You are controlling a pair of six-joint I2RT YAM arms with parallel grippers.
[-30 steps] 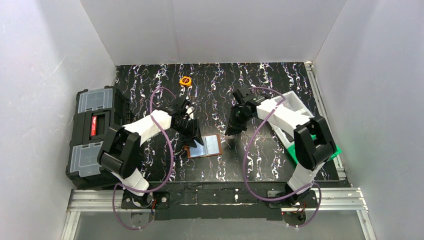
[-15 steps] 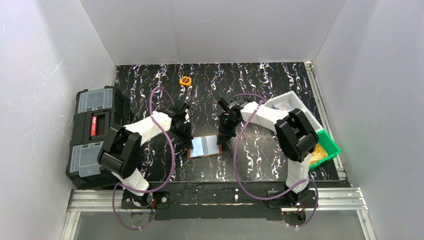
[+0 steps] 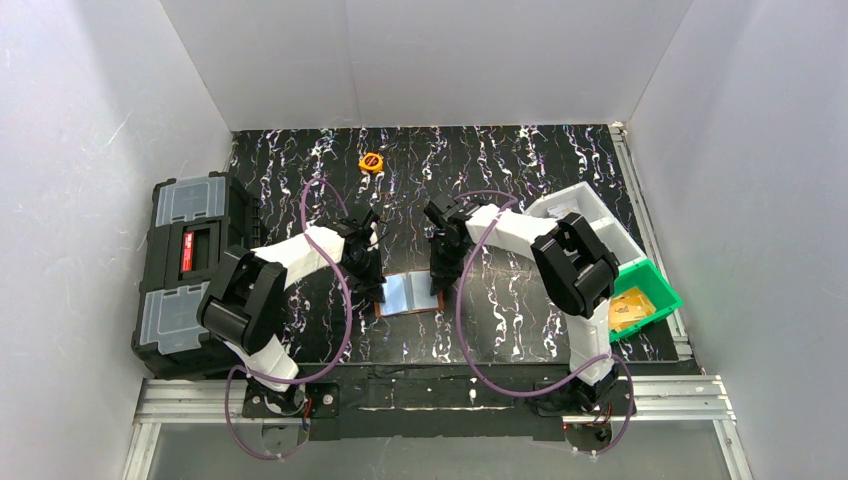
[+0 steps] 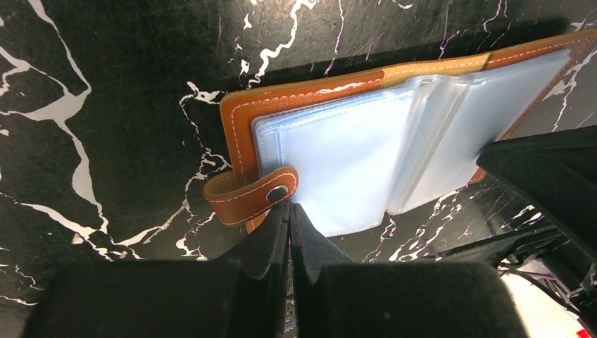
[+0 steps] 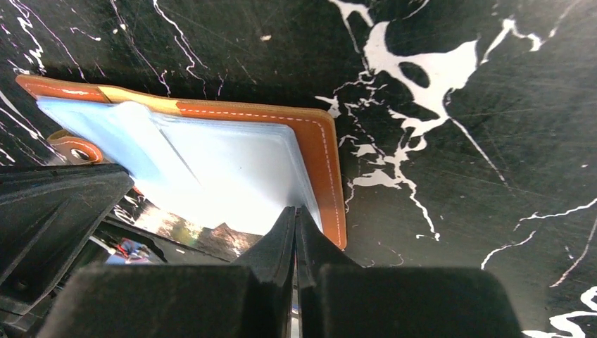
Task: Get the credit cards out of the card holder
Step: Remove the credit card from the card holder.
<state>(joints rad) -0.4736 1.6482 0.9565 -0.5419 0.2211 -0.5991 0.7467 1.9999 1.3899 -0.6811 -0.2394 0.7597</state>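
Observation:
The brown leather card holder [image 3: 408,292] lies open and flat on the black marbled table, its pale blue-grey clear pockets facing up. My left gripper [image 3: 375,284] is shut, and its tips [image 4: 289,208] rest at the holder's left edge beside the snap strap [image 4: 250,196]. My right gripper [image 3: 438,286] is shut, and its tips [image 5: 296,212] rest on the right leaf [image 5: 239,169] near its stitched edge. No credit card shows apart from the pockets; I cannot tell what the sleeves hold.
A black toolbox [image 3: 185,262] with grey lids stands at the left table edge. A white bin [image 3: 590,215] and a green bin [image 3: 645,298] stand at the right. A small round orange object [image 3: 371,161] lies at the back.
My right gripper has shifted slightly left and down from just beside the holder onto its right leaf. My left gripper has shifted down to the holder's left edge. The holder stays open.

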